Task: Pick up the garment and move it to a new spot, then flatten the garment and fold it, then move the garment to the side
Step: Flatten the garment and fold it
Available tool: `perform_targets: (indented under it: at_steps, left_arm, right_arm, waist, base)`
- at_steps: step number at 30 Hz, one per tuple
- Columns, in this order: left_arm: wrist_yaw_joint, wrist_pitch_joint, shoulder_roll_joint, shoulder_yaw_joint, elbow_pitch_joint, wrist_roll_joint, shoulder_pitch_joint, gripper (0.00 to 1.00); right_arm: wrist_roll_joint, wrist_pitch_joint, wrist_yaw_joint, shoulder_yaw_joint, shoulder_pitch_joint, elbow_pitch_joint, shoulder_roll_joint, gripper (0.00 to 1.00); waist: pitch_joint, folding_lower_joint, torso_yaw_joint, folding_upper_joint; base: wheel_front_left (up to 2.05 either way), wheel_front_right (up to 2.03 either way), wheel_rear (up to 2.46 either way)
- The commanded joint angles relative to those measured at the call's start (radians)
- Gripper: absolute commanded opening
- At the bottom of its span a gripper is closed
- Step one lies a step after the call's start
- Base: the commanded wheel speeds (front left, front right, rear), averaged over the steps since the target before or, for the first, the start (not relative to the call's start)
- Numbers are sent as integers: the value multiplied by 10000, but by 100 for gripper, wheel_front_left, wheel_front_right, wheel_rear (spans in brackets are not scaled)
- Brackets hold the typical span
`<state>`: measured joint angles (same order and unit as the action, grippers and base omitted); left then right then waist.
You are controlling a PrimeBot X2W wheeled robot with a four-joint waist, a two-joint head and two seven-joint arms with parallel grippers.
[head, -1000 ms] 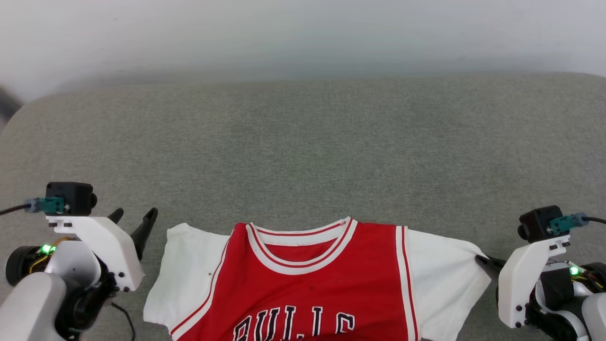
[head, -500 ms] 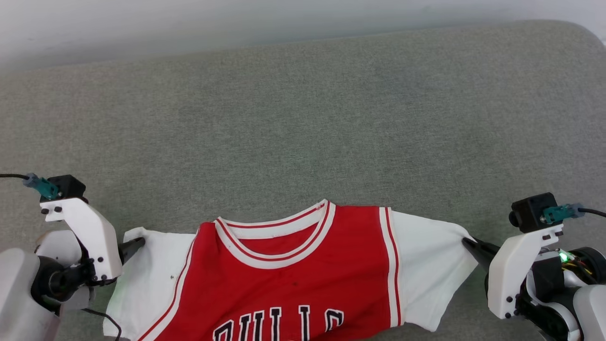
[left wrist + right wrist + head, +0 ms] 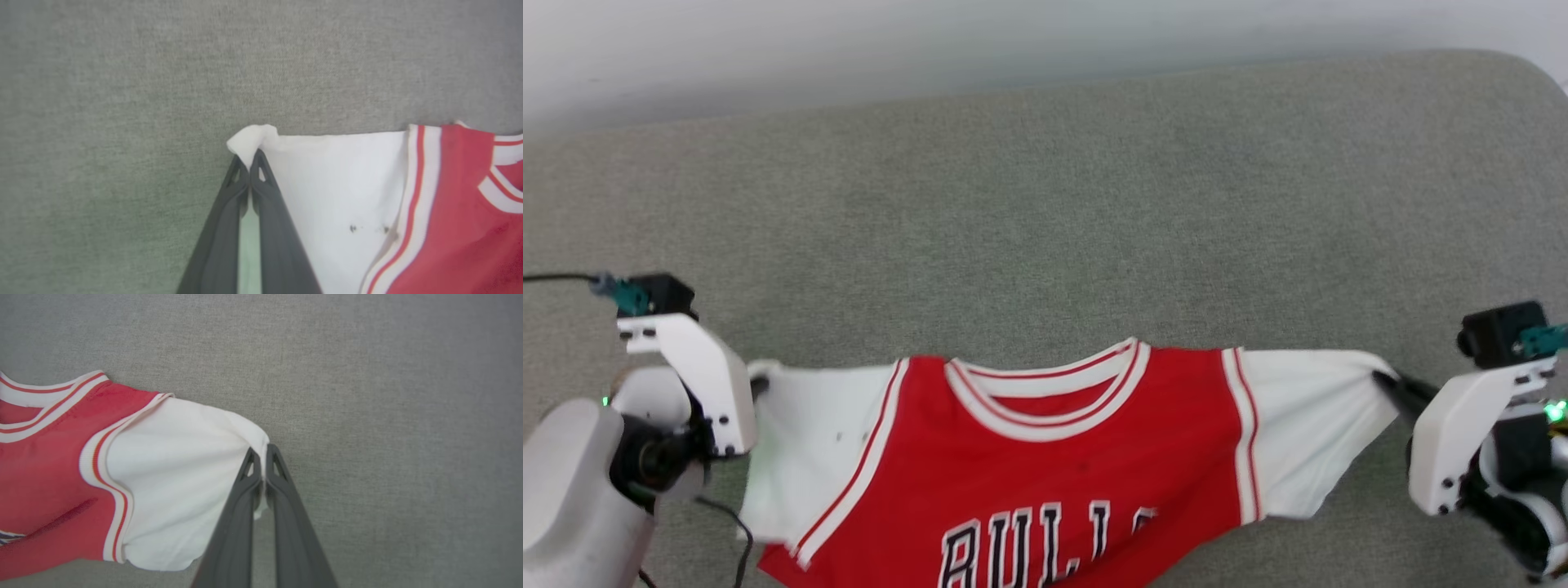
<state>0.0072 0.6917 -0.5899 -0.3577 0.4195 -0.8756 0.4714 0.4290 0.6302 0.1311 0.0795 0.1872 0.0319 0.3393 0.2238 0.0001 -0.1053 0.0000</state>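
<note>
Since a second ago, the left tool (image 3: 249, 157) has gone from standing open beside the shirt (image 3: 1062, 465) to pinching the outer corner of the left sleeve (image 3: 327, 183), and the shoulder line is now drawn straight. The right tool (image 3: 263, 453) is likewise closed on the hem of the right sleeve (image 3: 175, 477). The shirt sits front up at the near edge of the grey fabric surface (image 3: 1045, 204), collar (image 3: 1045, 392) facing away from the robot, with its lower body running out of the head view.

This appears to be the pick-up for the move to a new spot. To do it well:
- Raise both tools together at the same rate, keeping the collar level.
- Hold the spread constant, since pulling wider risks slipping a thin sleeve corner.
- Check that both pinches hold before travelling.
</note>
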Motion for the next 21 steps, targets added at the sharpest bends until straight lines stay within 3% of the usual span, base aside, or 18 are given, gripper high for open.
perform_targets:
  at_steps: [1,9,15,21]
  left_arm:
    - [-54,-116,-33,-4,-94,90,253,0]
    - [12,-1323,-572,-81,-703,1534,2031,0]
    - [16,-2445,-320,-270,-436,2540,3715,0]
    - [395,-3600,-72,-229,283,3493,5815,0]
  right_arm:
    - [-126,-39,-8,-86,232,-58,160,0]
    - [-612,-241,-8,-624,1860,138,939,0]
    - [-698,-592,-11,-608,3579,714,1396,0]
    - [-664,-1202,-11,-273,6169,1484,1680,0]
  waist:
    - [-168,-1,124,0]
    - [-983,-1,446,0]
    - [-1264,-1,562,0]
    - [-468,-1,428,0]
  base:
    - [0,0,0]
    - [0,0,0]
    - [0,0,0]
    - [0,0,0]
